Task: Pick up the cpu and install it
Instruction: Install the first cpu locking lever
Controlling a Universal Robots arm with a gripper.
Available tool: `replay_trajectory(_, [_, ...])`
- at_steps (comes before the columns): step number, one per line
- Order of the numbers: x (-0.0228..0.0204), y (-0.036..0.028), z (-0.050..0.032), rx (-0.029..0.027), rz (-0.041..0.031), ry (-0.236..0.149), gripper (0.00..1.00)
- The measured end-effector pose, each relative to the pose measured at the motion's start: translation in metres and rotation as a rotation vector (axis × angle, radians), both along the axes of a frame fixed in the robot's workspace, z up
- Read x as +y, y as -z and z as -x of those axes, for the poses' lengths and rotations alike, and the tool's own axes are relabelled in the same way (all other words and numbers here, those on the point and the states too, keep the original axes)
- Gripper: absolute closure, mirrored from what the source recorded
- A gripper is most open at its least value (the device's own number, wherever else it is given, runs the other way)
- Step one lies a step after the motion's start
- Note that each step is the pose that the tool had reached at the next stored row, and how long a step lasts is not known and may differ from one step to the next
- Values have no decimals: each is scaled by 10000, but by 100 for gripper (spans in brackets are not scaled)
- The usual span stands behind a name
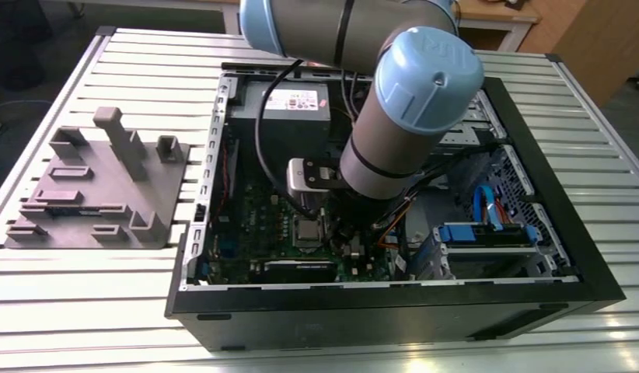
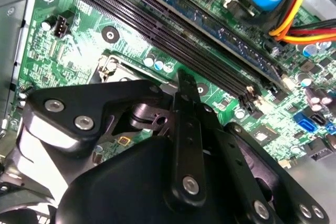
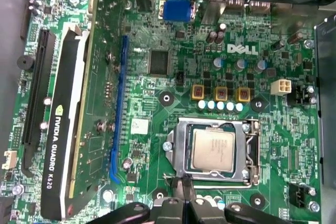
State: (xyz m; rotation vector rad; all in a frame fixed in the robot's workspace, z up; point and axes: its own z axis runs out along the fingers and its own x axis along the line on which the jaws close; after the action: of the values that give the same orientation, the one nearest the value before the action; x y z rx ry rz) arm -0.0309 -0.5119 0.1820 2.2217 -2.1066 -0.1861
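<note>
The cpu point(image 3: 212, 149) sits in its socket; gripper point(image 3: 185, 183) just beside.

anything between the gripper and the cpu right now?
Only the socket frame's edge and lever. In the first wrist view the cpu lies flat inside the socket frame, its metal top uncovered. The gripper sits just off the frame's edge, with only the frame's edge and lever between its tips and the chip.
</note>
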Motion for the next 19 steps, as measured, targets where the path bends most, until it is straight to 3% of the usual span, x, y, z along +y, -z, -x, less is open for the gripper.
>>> replay_trajectory(5, [3, -41, -1, -7, -30, -8, 90])
replay_trajectory(19, [1, -292, -1, -3, -14, -11, 90])
